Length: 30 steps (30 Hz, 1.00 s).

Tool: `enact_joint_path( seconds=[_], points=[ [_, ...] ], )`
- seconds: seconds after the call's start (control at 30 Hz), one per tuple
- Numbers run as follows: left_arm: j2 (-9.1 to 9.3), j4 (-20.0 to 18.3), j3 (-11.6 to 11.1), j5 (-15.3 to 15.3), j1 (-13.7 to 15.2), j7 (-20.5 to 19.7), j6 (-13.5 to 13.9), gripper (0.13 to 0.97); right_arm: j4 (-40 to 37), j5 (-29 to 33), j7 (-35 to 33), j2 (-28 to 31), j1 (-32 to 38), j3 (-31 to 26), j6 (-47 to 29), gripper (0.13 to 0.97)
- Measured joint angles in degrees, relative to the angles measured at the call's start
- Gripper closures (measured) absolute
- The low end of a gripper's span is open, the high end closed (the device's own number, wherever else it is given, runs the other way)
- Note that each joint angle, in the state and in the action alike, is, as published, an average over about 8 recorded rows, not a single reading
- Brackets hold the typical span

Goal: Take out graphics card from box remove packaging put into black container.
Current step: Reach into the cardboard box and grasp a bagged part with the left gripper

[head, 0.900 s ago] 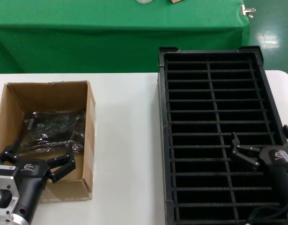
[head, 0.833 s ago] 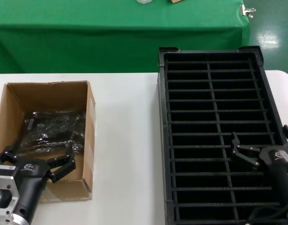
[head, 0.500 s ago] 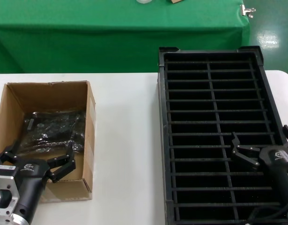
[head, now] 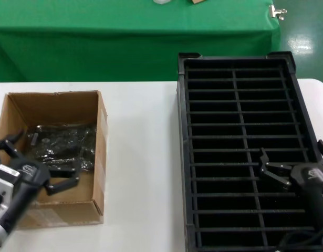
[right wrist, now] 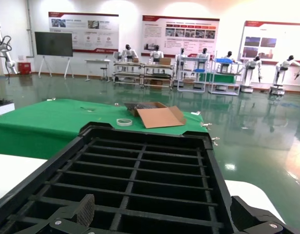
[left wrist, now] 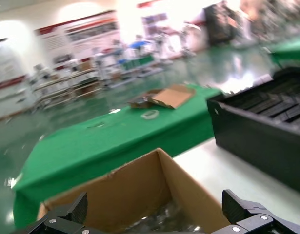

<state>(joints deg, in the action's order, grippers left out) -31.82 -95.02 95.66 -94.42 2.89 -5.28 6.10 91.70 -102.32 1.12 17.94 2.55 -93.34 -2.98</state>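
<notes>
We see the white worktop [head: 140, 157] w/ the black container [head: 185, 157] on its right side, a big ribbed tray w/ two columns of narrow slots, nothing visible in them. Behind the worktop runs a green-covered table [head: 98, 37]. On the left side of the worktop sits the box [head: 101, 136], brown cardboard, open-topped, well apart from the container. Inside it lies the packaging [head: 61, 142], dark crinkly shiny bag, flat on the box floor; the graphics card itself we can't make out, presumably inside the bag but not visible. Left gripper [head: 40, 165] hangs over the near-left part of the box, jaws spread wide apart, one finger above the bag's near edge, not gripping anything. Right gripper [head: 295, 168] hovers over the near-right slots of the container, jaws apart too, holding nothing.
</notes>
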Motion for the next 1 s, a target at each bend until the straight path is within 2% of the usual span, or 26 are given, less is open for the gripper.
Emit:
enact_joint_path(
  seconds=[0.1, 0.27, 0.37, 0.47, 0.6, 0.73, 0.87, 1.0],
  points=[
    [-3.49, 0.8, -0.3, 7.1, 2.1, -3.5, 4.2, 0.132, 0.0, 0.0, 0.0, 0.0, 0.0, 0.0, 0.0, 0.129],
    [-7.45, 4.0, 0.0, 18.1, 7.7, -6.4, 12.2, 0.132, 0.0, 0.0, 0.0, 0.0, 0.0, 0.0, 0.0, 0.129],
    [-9.07, 7.5, 1.5, 22.7, 12.7, -5.5, 16.5, 0.132, 0.0, 0.0, 0.0, 0.0, 0.0, 0.0, 0.0, 0.129],
    [-9.96, 11.9, 4.0, 25.3, 18.1, -2.9, 20.2, 0.132, 0.0, 0.0, 0.0, 0.0, 0.0, 0.0, 0.0, 0.129],
    [-9.82, 18.4, 8.1, 26.6, 24.9, 2.4, 24.5, 0.132, 0.0, 0.0, 0.0, 0.0, 0.0, 0.0, 0.0, 0.129],
    [-8.4, 25.0, 12.0, 27.2, 30.4, 8.2, 27.3, 0.132, 0.0, 0.0, 0.0, 0.0, 0.0, 0.0, 0.0, 0.129],
    [-6.19, 31.3, 14.9, 28.0, 34.4, 13.1, 28.0, 0.132, 0.0, 0.0, 0.0, 0.0, 0.0, 0.0, 0.0, 0.129],
    [-3.59, 37.6, 17.1, 28.3, 37.7, 17.4, 27.4, 0.132, 0.0, 0.0, 0.0, 0.0, 0.0, 0.0, 0.0, 0.129]
  ],
)
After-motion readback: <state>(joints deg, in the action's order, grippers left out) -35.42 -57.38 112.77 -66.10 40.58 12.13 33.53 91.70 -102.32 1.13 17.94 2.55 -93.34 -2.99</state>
